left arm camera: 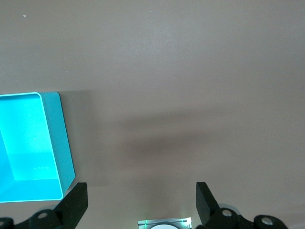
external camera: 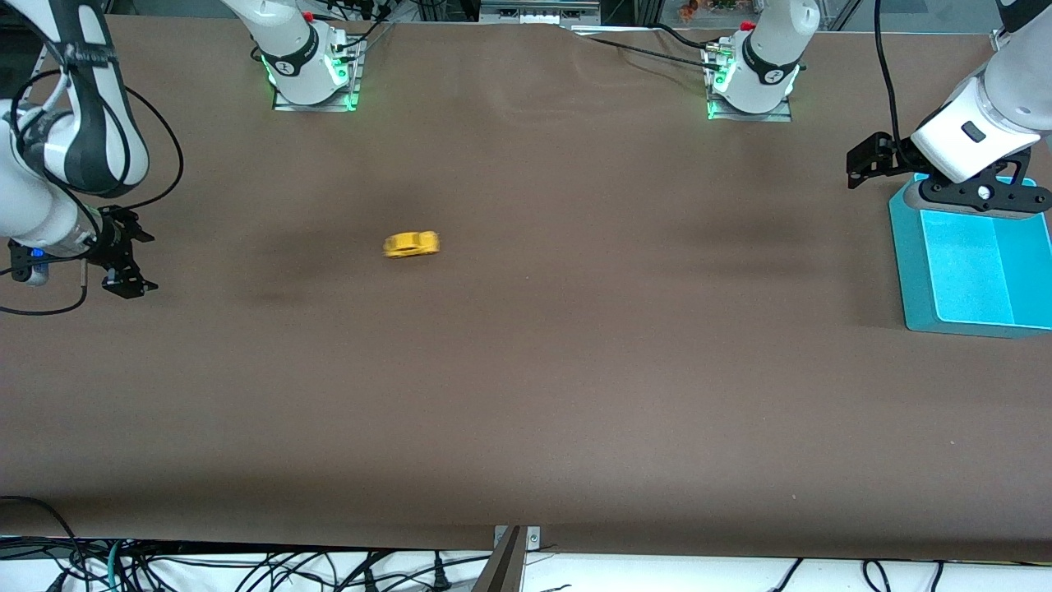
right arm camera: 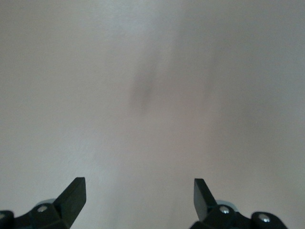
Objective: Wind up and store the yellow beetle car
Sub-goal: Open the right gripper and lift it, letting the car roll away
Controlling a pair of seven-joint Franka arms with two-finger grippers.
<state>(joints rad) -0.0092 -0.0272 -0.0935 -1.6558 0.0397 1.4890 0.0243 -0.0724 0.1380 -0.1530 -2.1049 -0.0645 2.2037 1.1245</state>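
The yellow beetle car (external camera: 411,243) sits alone on the brown table, between the two arms and closer to the right arm's end. My right gripper (external camera: 130,255) hangs low over that end of the table, apart from the car, open with nothing between its fingers. In the right wrist view the right gripper (right arm camera: 139,195) faces only bare table. My left gripper (external camera: 863,164) is open beside the teal bin (external camera: 908,255) at the left arm's end. In the left wrist view the left gripper (left arm camera: 142,200) holds nothing, and the bin (left arm camera: 59,138) shows off to one side. Neither wrist view shows the car.
The teal bin is an open rectangular tub with nothing visible inside it. The arm bases (external camera: 312,66) (external camera: 752,78) stand along the table's edge farthest from the front camera. Cables (external camera: 246,571) hang below the table's near edge.
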